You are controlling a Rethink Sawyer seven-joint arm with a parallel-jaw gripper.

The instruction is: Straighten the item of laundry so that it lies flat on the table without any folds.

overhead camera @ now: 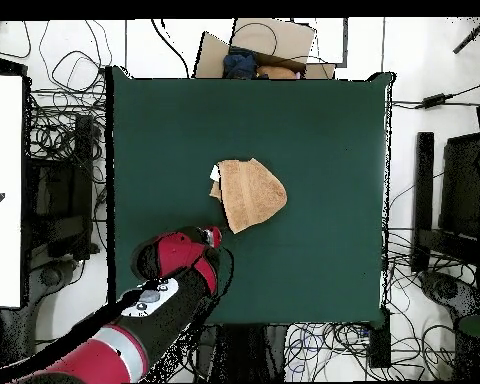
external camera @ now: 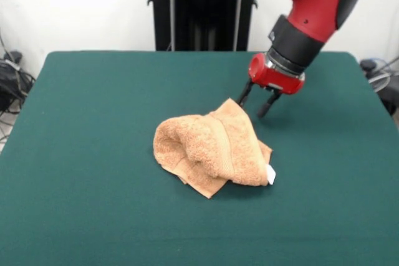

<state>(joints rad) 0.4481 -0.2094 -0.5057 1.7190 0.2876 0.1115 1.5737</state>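
The item of laundry [external camera: 211, 147], an orange-tan towel, lies bunched and folded over itself near the middle of the green table [external camera: 87, 129]. A small white tag [external camera: 271, 174] sticks out at its right edge. In the overhead view the towel [overhead camera: 251, 194] is a rounded heap with the tag [overhead camera: 215, 174] on its left. My gripper [external camera: 256, 103] hangs open just behind the towel's far right corner, its tips close to the tabletop, with nothing between its fingers. The left finger stands right next to that raised corner. From overhead the gripper [overhead camera: 215, 238] shows just below the towel's lower-left corner.
A cardboard box [overhead camera: 259, 50] with dark items sits beyond the table's top edge in the overhead view. Tangled cables [overhead camera: 54, 150] lie on the floor around the table. A white panel [overhead camera: 2, 190] stands at the left and dark equipment [overhead camera: 462, 190] at the right.
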